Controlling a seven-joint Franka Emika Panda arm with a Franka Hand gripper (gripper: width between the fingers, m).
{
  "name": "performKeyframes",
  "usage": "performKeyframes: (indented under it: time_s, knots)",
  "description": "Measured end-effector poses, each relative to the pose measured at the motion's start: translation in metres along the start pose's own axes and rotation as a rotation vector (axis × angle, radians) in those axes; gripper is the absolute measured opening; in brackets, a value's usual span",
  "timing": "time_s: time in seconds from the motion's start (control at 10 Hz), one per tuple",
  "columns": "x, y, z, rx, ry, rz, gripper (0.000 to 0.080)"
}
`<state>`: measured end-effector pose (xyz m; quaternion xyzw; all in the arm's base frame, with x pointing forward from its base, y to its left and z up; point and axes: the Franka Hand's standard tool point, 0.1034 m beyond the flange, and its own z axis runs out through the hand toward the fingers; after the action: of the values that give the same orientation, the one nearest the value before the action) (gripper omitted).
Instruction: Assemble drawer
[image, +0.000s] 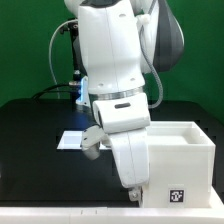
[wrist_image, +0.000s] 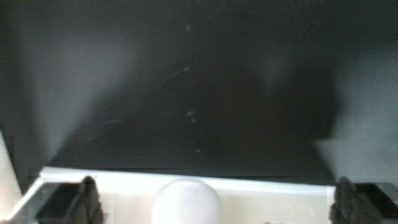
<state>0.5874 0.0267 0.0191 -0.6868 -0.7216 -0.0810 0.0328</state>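
Table (image: 35, 175): a black surface is seen under everything. In the wrist view it fills most of the picture as bare dark ground (wrist_image: 178, 80).
Marker board (image: 72, 140): a thin flat white sheet lies at the exterior view's left, well apart from the box. It is taken to be the rig's board, though its tags are too small to be made out.
Arm (image: 115, 60): the white body is set in the middle of the exterior view and bent downward toward the table.
Gripper (image: 133, 192): it is held low, just beside the left wall of the box. In the wrist view the gripper (wrist_image: 217, 204) is seen with its fingers (wrist_image: 71, 200) spread wide. Nothing is pinched between them.
Knob (wrist_image: 187, 197): a rounded white stub is seen between the spread fingers, projecting from a white edge (wrist_image: 107, 188) that is judged to be the drawer's wall.
Housing (image: 190, 165): the open-topped white box stands on the table at the exterior view's right, upright, with a black-and-white tag (image: 177, 197) on its near face.
Progress: the task is judged to be at an early step. The drawer is lined up for a grasp but not yet gripped.
Left to do: the fingers are to be closed on the drawer, which is already in its housing. That housing is shown in the exterior view.
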Motion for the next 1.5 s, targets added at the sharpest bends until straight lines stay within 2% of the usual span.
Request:
performKeyframes:
  time_s: [0.2,0.4,0.5,0.6,0.7,0.8,0.9,1.0,1.1,1.4,1.5]
  knots:
    - [-0.005,0.000,-0.001,0.000,-0.003,-0.018,0.0648]
    - [-0.040,0.000,-0.012,-0.014,-0.022,-0.008,0.0648]
    - [-0.050,-0.004,-0.015,-0.014,-0.028,0.009,0.0648]
    - [-0.059,-0.007,-0.024,-0.019,-0.037,0.033,0.0648]
    - [-0.063,-0.011,-0.040,-0.032,-0.053,0.059,0.0648]
    - [-0.060,-0.019,-0.054,-0.049,-0.066,0.072,0.0648]
    - [-0.051,-0.026,-0.066,-0.089,-0.073,0.120,0.0648]
    - [-0.040,-0.032,-0.071,-0.118,-0.073,0.123,0.0648]
    - [-0.045,-0.034,-0.066,-0.099,-0.072,0.118,0.0648]
    - [-0.047,-0.033,-0.063,-0.097,-0.069,0.126,0.0648]
    - [-0.045,-0.038,-0.061,-0.098,-0.069,0.155,0.0648]
